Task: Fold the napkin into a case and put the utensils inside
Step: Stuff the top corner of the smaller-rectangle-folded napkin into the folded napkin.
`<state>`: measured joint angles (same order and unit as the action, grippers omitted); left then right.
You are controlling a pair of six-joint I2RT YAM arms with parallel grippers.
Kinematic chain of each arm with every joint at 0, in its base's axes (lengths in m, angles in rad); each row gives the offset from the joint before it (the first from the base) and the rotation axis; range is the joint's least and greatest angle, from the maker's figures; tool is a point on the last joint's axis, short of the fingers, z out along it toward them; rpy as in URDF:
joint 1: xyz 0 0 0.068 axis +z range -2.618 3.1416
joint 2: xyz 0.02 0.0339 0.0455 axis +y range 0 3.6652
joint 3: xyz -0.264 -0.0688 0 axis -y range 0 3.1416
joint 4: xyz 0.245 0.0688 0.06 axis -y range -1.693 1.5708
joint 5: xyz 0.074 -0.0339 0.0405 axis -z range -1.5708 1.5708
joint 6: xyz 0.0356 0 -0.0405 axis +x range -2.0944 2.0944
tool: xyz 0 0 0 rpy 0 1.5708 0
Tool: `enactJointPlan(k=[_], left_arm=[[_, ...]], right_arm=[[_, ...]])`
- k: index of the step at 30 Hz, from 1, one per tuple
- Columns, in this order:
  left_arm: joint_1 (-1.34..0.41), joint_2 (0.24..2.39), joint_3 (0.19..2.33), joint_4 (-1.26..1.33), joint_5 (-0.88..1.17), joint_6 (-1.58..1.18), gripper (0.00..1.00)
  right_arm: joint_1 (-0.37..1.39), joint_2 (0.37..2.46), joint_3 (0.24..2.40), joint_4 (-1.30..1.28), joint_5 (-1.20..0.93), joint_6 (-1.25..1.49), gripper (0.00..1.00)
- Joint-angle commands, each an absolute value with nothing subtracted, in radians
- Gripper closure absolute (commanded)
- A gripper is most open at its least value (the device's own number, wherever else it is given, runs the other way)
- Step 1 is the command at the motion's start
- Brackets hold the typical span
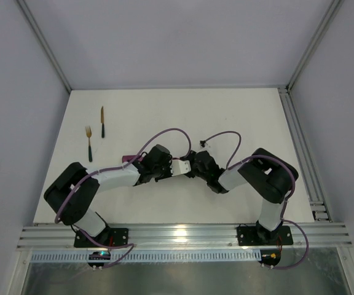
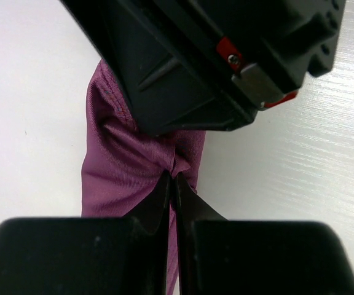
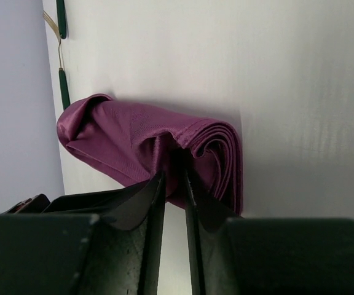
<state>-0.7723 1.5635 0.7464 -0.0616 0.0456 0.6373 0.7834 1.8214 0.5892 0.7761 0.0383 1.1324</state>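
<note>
The white table (image 1: 238,123) under me looks smooth, so my biggest worry is the whole bundle sliding across it instead of folding if I pull sideways. My left arm (image 1: 112,178) and right arm (image 1: 251,175) meet near the middle of it, wrists almost nose to nose. From above they hide nearly all of the work, and a swing from either one risks knocking the other. The napkin (image 3: 134,144) lies beneath them as a thick rolled wad, with several layers curled over at one end and a loose puffed lobe at the other. It is not yet the slim flat case I need, and I judge it could spring open the moment it is let go. My left gripper (image 2: 172,184) is clenched tight on a pinch of the cloth, with the right arm's housing looming just above it. My right gripper (image 3: 174,179) shows a narrow gap between its tips with a crease of cloth sitting there; whether it bites that crease or merely straddles it I cannot tell. If only one side is holding, a lift would drag the layers askew or hoist the cloth by a single pinch. The fork (image 1: 89,142) and knife (image 1: 102,121) lie close together to the left, in from the table edge, where a dragged fold or a careless elbow could nudge them.
</note>
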Motion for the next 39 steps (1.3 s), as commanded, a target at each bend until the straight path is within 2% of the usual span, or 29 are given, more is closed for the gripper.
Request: enactJointPlan(k=[1,4,8,19,21,22,25,27,29,30,32,35,39], left_arm=[[-0.776,1.532,0.729,-0.029,0.048,0.635,1.00],[-0.776,1.523,0.723,-0.026,0.058,0.637,1.00],[-0.776,1.514,0.713,-0.020,0.066,0.641,1.00],[-0.776,1.500,0.695,-0.025,0.071,0.683,1.00],[-0.776,1.496,0.693,-0.028,0.080,0.684,1.00],[-0.776,1.494,0.693,-0.029,0.081,0.687,1.00],[-0.775,1.474,0.683,-0.032,0.078,0.695,1.00],[-0.770,1.456,0.673,-0.037,0.096,0.695,1.00],[-0.761,1.447,0.675,-0.061,0.104,0.693,0.94],[-0.758,1.442,0.676,-0.069,0.109,0.689,0.85],[-0.755,1.440,0.701,-0.107,0.126,0.675,0.72],[-0.739,1.430,0.747,-0.179,0.187,0.641,0.62],[-0.724,1.381,0.805,-0.270,0.270,0.591,0.55]], right_arm=[[0.781,1.850,0.633,0.865,0.015,1.120,0.77],[0.781,1.884,0.656,0.879,0.014,1.123,0.75],[0.781,1.916,0.698,0.858,0.018,1.144,0.66],[0.758,1.976,0.744,0.825,0.029,1.177,0.65],[0.756,1.979,0.762,0.796,0.020,1.161,0.69],[0.755,1.986,0.778,0.782,0.017,1.157,0.81],[0.746,1.997,0.756,0.788,0.015,1.163,0.95],[0.738,2.003,0.733,0.836,0.015,1.178,0.96],[0.739,2.008,0.713,0.859,0.015,1.184,0.96],[0.739,2.013,0.710,0.870,0.015,1.186,0.96],[0.738,2.023,0.703,0.912,0.015,1.198,0.96],[0.741,2.026,0.698,0.930,0.015,1.204,0.96],[0.742,2.023,0.695,0.936,0.015,1.201,0.96]])
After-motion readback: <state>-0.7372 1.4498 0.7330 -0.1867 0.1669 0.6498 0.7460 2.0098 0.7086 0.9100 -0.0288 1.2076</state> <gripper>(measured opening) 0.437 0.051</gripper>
